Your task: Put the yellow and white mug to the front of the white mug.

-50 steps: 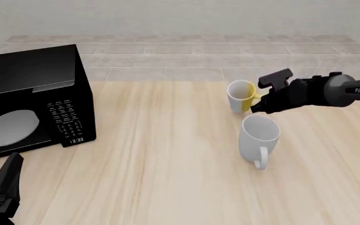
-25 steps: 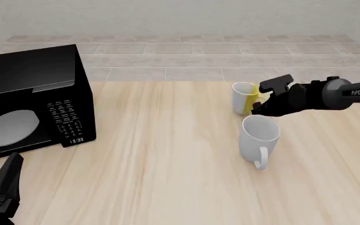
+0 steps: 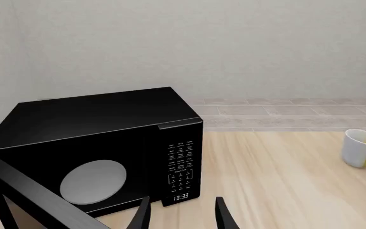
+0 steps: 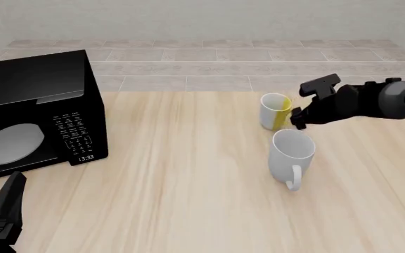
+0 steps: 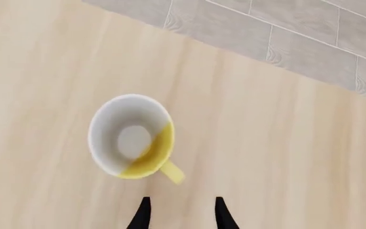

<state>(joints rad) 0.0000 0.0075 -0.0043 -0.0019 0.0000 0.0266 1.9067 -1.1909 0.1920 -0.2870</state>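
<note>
Yellow mug [image 4: 275, 110] stands upright on the bench, right of centre, just behind the white mug [image 4: 292, 153]. Right gripper [image 4: 298, 118] has drawn back rightward off its handle, fingers [image 5: 141, 215] parted and empty. Left gripper [image 3: 181, 217] idles released. Placement appears complete.

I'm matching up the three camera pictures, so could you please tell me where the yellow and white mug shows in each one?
Front view: the yellow and white mug stands right of centre, just beyond the white mug, beside the right gripper.
Left wrist view: at the right edge, far from the microwave.
Right wrist view: left of centre, seen from above.
Shared landmark: the table's far edge, meeting the tiled floor.
</note>
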